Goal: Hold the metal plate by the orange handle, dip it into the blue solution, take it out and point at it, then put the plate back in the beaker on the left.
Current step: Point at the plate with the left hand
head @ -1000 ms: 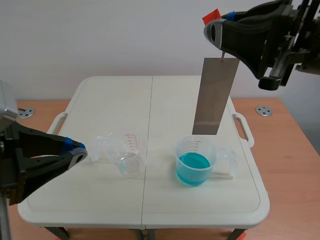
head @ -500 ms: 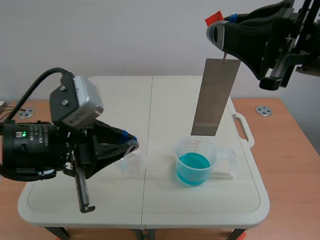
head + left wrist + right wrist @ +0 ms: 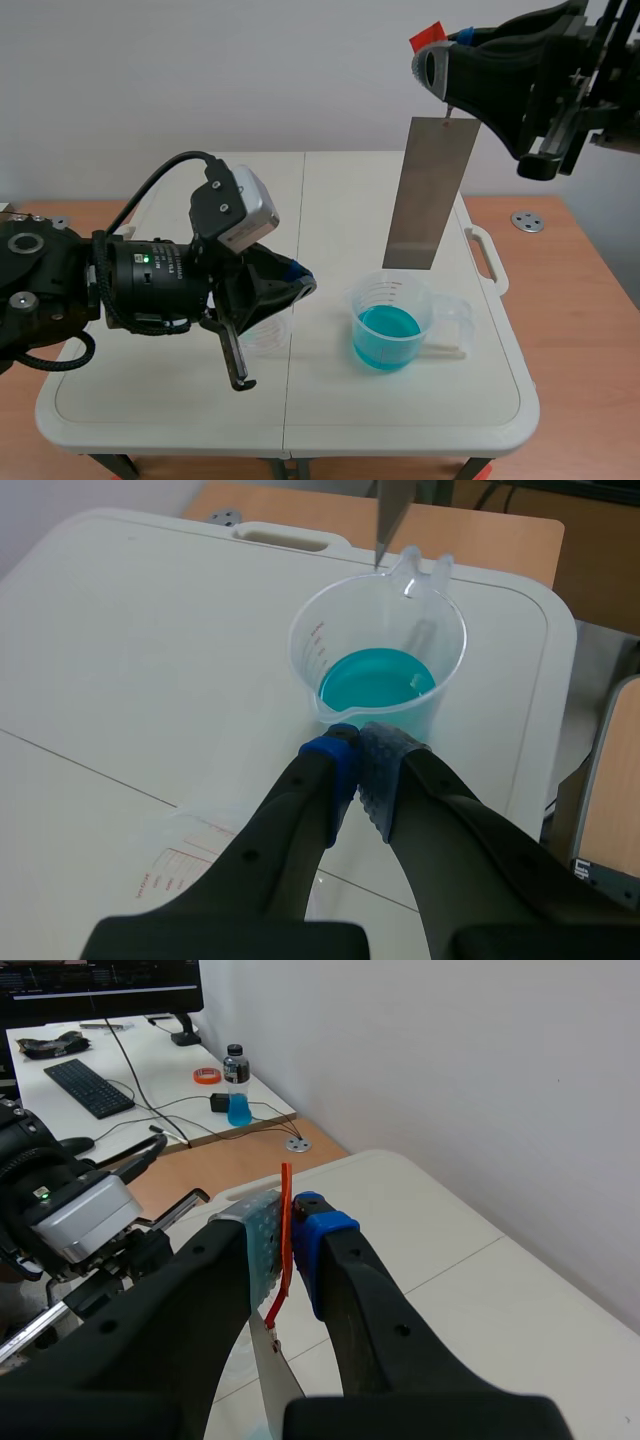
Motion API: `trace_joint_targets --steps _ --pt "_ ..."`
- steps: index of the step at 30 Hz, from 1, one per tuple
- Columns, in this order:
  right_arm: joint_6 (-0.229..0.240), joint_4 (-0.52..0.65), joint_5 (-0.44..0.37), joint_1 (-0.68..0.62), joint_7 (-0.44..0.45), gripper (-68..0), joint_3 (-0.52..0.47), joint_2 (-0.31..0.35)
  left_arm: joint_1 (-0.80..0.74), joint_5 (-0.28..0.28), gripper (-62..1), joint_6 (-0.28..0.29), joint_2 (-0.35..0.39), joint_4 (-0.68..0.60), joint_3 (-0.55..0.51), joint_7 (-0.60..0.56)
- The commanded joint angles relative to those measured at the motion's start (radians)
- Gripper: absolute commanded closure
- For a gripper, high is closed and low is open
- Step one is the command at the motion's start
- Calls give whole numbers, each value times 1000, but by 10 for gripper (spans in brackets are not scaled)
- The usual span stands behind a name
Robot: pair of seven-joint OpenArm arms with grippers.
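A long grey metal plate (image 3: 430, 195) hangs upright above the beaker of blue solution (image 3: 390, 325), its lower edge clear of the rim. My right gripper (image 3: 440, 62) is high at the back right, shut on the plate's orange handle (image 3: 286, 1182). My left gripper (image 3: 300, 285) is shut on nothing, and its tips (image 3: 360, 755) rest just short of the blue beaker (image 3: 380, 670), aimed toward the plate's lower end (image 3: 392, 510). The empty clear beaker (image 3: 262, 335) stands left of the blue one, partly hidden behind my left arm.
The white folding table (image 3: 180, 200) has a moulded handle (image 3: 488, 255) on its right edge. Round metal discs (image 3: 527, 221) sit on the wooden surface beyond it. In the right wrist view a desk with a keyboard (image 3: 90, 1085) and a bottle (image 3: 236, 1085) stands far off.
My left arm has swung in from the left edge to the table's middle, passing in front of the empty beaker. The right arm and the hanging plate have barely moved.
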State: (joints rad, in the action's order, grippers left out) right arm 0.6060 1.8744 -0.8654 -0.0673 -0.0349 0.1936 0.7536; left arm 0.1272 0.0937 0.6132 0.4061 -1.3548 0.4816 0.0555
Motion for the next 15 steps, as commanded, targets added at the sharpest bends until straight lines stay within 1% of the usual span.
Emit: trace_joint_targets --steps 1,6,15 --pt "-3 12 -18 9 12 -11 -17 2 13 9 -32 -2 -10 0 3 -14" --pt "-3 12 -18 9 12 -11 -17 2 40 8 -32 -17 -29 44 3 -14" --pt "-3 12 -18 9 8 -11 -17 2 56 -2 -32 -27 -29 47 3 -23"
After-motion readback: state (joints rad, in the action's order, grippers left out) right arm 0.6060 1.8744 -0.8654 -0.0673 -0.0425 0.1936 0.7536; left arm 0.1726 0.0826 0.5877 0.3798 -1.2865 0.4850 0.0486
